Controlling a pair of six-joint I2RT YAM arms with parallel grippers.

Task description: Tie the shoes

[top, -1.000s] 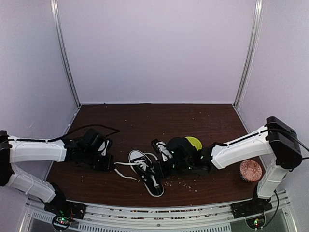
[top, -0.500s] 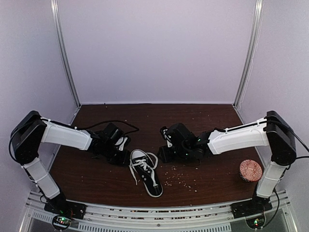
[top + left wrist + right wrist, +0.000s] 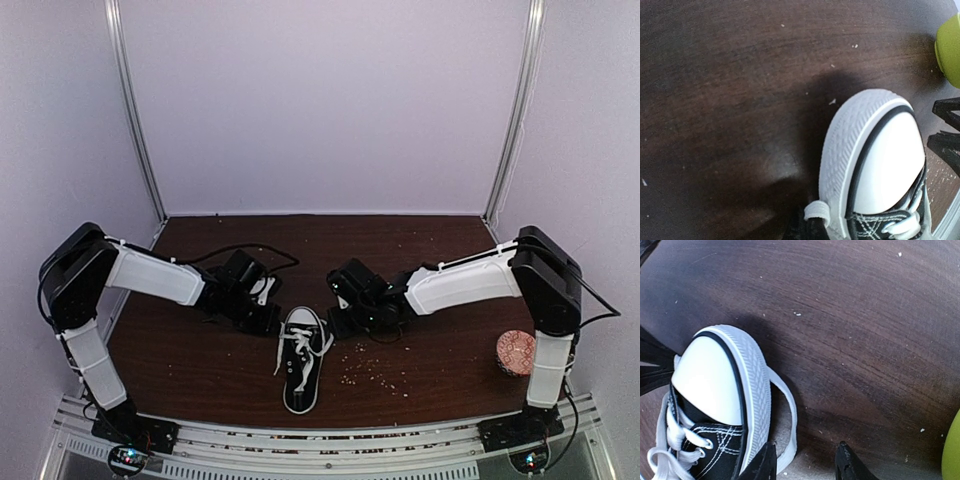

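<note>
Right gripper [image 3: 805, 462] half open beside the white lace loop [image 3: 786, 427], left gripper [image 3: 268, 318] closed, can't tell on what; black canvas sneaker with white rubber toe [image 3: 300, 365] sits between them. Off-centre pinch could miss the lace

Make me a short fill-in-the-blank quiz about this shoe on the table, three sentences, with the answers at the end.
1. The sneaker has a toe cap that is ___ in colour.
2. In the top view, its toe lies ___ the left gripper and the right gripper.
3. The round pink container stands beside the ___ arm.
Missing words: white; between; right.
</note>
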